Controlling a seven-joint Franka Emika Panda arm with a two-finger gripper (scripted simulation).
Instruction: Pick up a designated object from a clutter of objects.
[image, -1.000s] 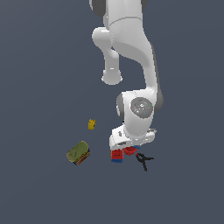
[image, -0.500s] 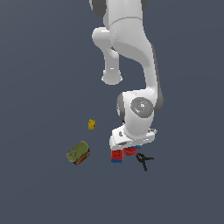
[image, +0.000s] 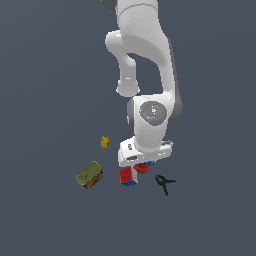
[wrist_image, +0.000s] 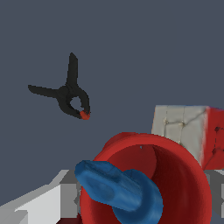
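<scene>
The white arm (image: 150, 95) is folded straight down, its gripper (image: 142, 162) low over the bright red cup (wrist_image: 151, 179), which holds a blue piece (wrist_image: 118, 188) and sits just beside the cube (image: 127, 176). I cannot tell whether the fingers are apart. The black clamp (wrist_image: 65, 94) lies near. No writing is readable.

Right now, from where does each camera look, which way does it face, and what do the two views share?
Exterior view: sits off the arm, high, looking down on the floor; shows the white arm, the yellow block, the olive-green can and the tool low over the clutter.
Wrist view: rides on the wrist, looking down at close range into the bright red cup with its blue piece; grey tool parts show at the frame's edge.
Shared: red cup, cube and black clamp.
</scene>
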